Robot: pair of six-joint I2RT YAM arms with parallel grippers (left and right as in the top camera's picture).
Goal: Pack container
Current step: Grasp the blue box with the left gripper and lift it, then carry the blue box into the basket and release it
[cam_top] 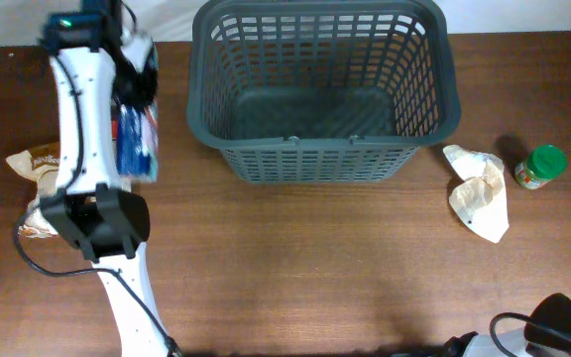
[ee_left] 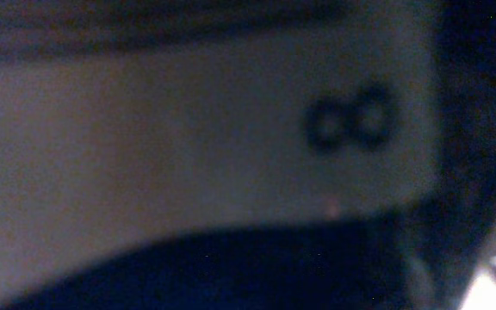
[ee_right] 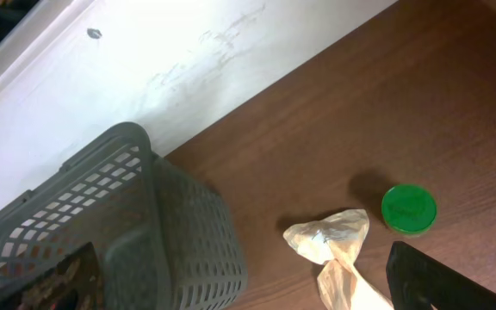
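Container (cam_top: 320, 159) loading stands at the transfer step: one packet is lifted and, in the overhead view, the basket floor shows bare.

1. Nearest the robot, the right arm (cam_top: 563, 325) sits low at the right corner of the counter (cam_top: 315, 268). Whether the right tool is spread or pressed together cannot be told. Its wrist view shows the basket, the crumpled packet and the jar.
2. Further out on the right lie a crumpled pale packet (cam_top: 479, 193) and, just beside it, a green-lidded jar (cam_top: 541, 167). Both are apart from the basket.
3. On the left, one brown-and-pale packet lies on the counter beside the left arm.
4. Beyond them, the left tool (cam_top: 135, 77) pinches a blue-and-white packet (cam_top: 137, 139), held left of the basket and outside its rim. The left wrist view is filled by a blurred packet face, consistent with a close grip.
5. Farthest, the container stands at the back centre of the counter, upright, its opening upward.

Next move, as judged: carry the packet rightward over the near-left rim, high enough to avoid the thick edge, lower it, then spread the tool.
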